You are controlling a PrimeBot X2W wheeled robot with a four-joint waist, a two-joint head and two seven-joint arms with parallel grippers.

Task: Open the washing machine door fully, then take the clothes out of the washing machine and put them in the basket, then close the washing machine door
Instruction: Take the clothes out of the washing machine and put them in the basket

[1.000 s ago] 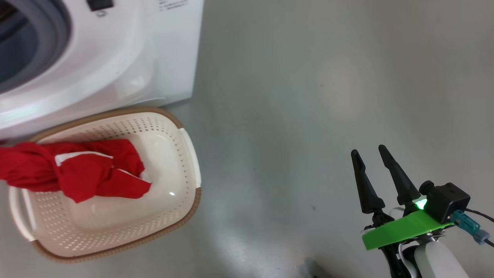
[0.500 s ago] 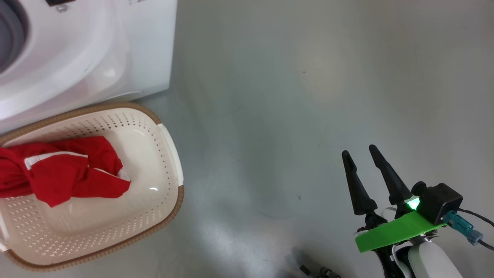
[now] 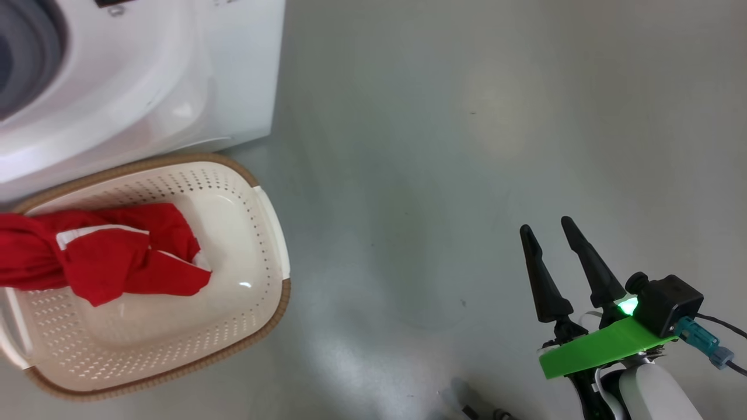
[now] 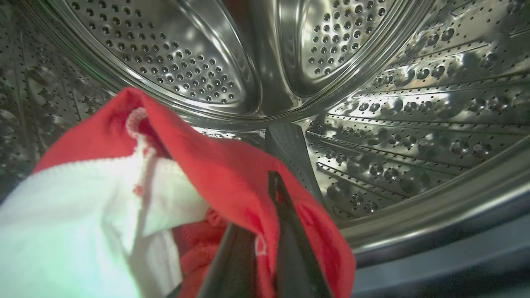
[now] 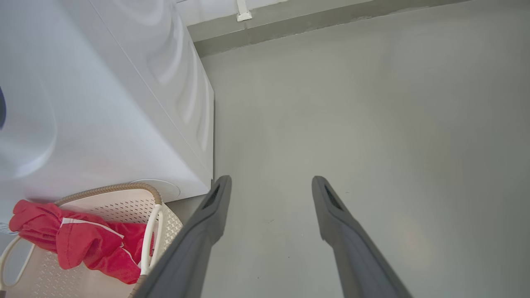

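Inside the perforated steel drum of the washing machine, my left gripper is shut on a bunch of the clothes, red fabric with a white piece beside it. Another red garment with white trim lies in the cream basket, draped over its left rim. The basket stands on the floor right against the machine's front. My right gripper hangs open over bare floor, far to the right of the basket, holding nothing. The washing machine door is out of view.
Grey floor stretches to the right of the machine and basket. In the right wrist view the machine's white side runs back to a wall base. A small dark object lies at the head view's bottom edge.
The head camera swung, so the whole picture slid left and then partly back right. The garment in the basket and the right gripper kept their places.
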